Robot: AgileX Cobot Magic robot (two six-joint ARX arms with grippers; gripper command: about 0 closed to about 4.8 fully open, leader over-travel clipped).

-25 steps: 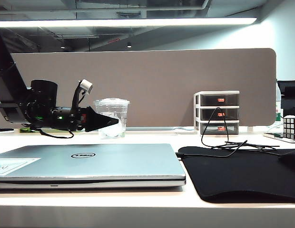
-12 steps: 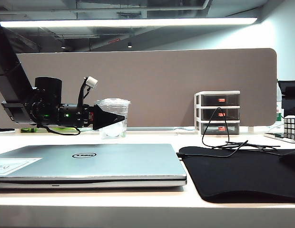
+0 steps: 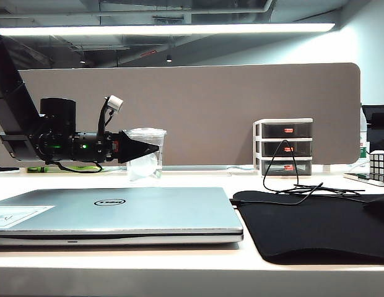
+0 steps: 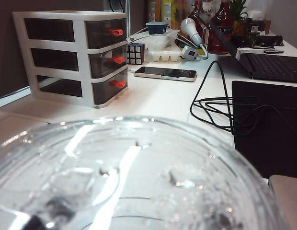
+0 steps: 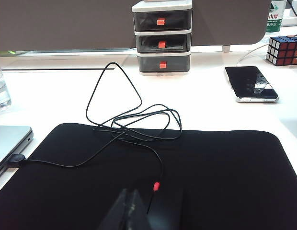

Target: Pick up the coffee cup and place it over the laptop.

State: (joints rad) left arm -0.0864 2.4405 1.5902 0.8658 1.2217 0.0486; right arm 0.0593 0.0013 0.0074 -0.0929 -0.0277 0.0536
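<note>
The coffee cup (image 3: 145, 162), clear plastic with a flat lid, stands on the white desk behind the laptop (image 3: 117, 213), which is closed and lies flat at the front left. My left gripper (image 3: 148, 148) reaches in level from the left, one jaw on either side of the cup near its top, closing on it. In the left wrist view the cup (image 4: 129, 177) fills the near field and hides the fingers. My right gripper (image 5: 134, 211) rests shut over the black mat (image 5: 187, 167), holding nothing.
A white three-drawer unit (image 3: 282, 147) stands at the back right before the grey divider panel (image 3: 198, 105). A black cable (image 3: 285, 179) loops over the mat's far edge. A Rubik's cube (image 3: 379, 166) and a phone (image 5: 250, 84) lie to the right.
The left gripper has risen slightly and levelled at the cup's upper part, and its jaws have narrowed on it. The cup has shifted a little left. The right arm is still.
</note>
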